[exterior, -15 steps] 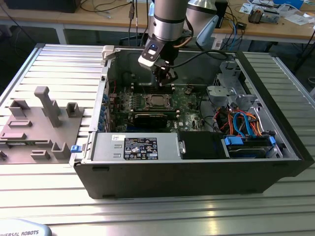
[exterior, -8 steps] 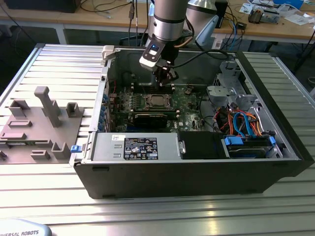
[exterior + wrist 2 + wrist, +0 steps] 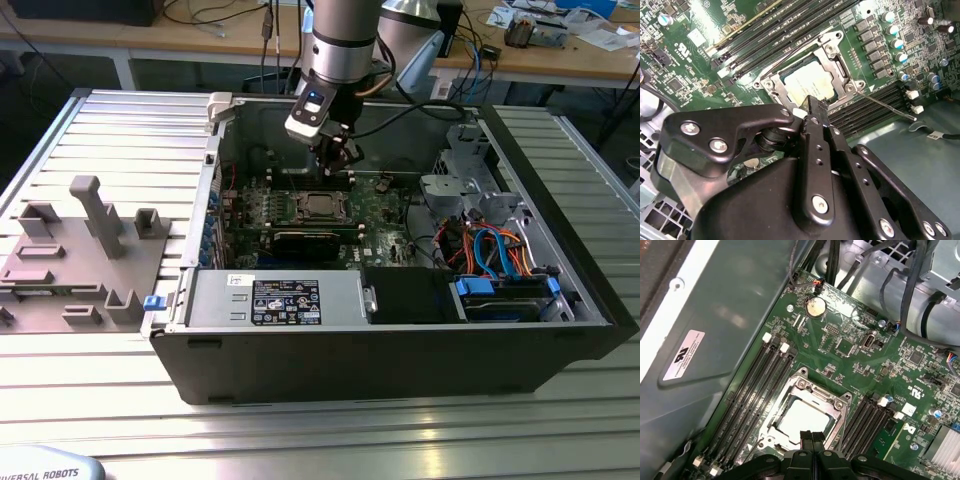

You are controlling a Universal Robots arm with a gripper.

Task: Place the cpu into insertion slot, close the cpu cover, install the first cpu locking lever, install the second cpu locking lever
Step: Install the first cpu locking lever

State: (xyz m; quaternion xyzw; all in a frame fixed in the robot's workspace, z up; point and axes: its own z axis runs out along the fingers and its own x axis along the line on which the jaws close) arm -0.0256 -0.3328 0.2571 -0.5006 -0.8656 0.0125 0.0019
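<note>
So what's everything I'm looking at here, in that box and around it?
computer case: one, black, open, on the ribbed metal table
motherboard: one, green, inside the case
cpu: one, silvery-grey, seated mid-motherboard
cpu cover: one, silvery frame, down around the cpu
cables: several, blue and orange, inside the case at the exterior view's right
parts tray: one, grey, on the table at the exterior view's left
arm: one, grey, above the case
tool: one, black, shut, close above the cpu cover

tool (image 3: 338, 155) hangs above motherboard (image 3: 385, 205) | cpu (image 3: 320, 205) sits in insertion slot (image 3: 298, 207)
</note>
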